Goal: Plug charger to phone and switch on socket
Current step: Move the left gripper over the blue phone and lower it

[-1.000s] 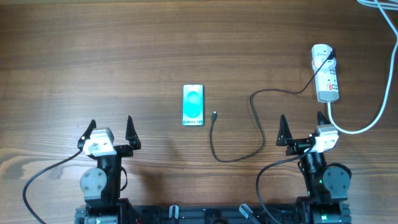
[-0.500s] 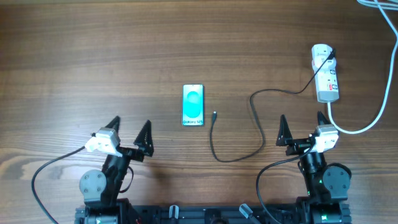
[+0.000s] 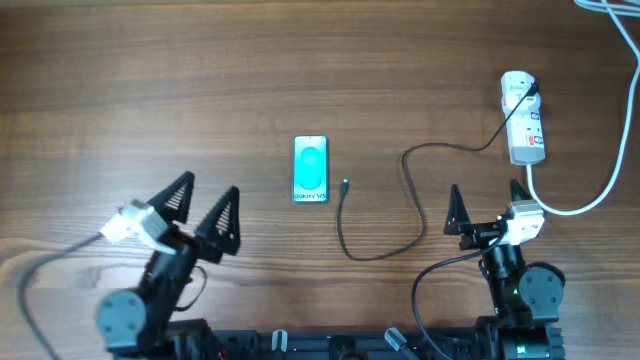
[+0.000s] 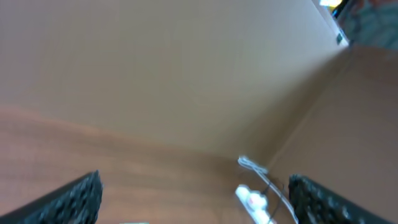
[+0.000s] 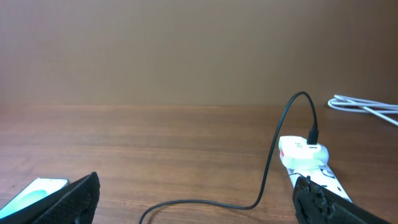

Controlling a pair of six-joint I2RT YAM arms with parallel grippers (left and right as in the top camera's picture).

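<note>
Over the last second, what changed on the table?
The left gripper, open and empty, swung forward and right, now angled toward the phone, while its wrist shifted left. Nothing was grasped or released. The right gripper, phone, charger and socket stayed put.

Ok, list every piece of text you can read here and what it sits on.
"Galaxy S25": along the near short edge of the phone, overhead view; the last characters are tiny, so uncertain.
Red and black markings on the power strip: too small to read.
Nothing else is legible.
</note>
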